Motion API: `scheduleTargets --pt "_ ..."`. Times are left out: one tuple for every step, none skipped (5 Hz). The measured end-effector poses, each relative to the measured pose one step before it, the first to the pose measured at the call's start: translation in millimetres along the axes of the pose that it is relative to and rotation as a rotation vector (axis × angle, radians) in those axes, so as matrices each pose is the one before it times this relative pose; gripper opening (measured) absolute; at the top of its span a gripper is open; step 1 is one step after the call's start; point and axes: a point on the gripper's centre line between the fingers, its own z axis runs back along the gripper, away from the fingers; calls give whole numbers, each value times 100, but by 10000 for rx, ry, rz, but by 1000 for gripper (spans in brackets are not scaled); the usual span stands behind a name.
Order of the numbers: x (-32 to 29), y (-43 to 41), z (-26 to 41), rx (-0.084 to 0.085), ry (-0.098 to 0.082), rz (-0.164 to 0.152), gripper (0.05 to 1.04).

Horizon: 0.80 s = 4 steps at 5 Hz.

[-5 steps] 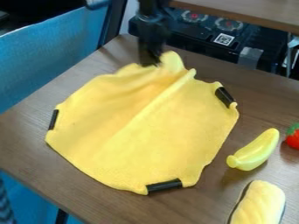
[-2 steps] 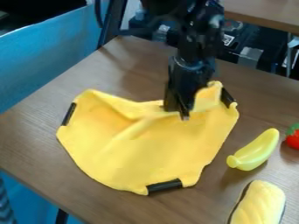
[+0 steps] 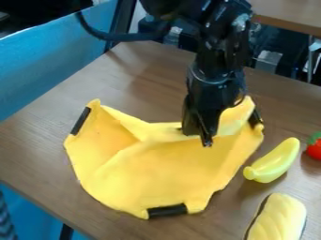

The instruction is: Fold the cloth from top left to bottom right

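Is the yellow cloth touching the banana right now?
Apart. The camera view shows a strip of table between the cloth and the banana.

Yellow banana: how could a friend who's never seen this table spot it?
On the brown table, find the big yellow cloth. Just right of it, between the cloth and the red strawberry, lies the banana. It is slim, curved and smooth, unlike the plump, ridged yellow piece below it.

0 texts, labels, brands, numbers or signs can be read in camera view.
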Motion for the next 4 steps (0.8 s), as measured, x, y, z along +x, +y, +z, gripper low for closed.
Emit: scheduleTargets --pt "-97 -1555 531 -206 442 422 56" --pt "-480 -527 94 -119 399 702 56" --pt "-126 -1051 895 -1 142 491 56" --pt "-429 -533 589 -114 -52 200 56"
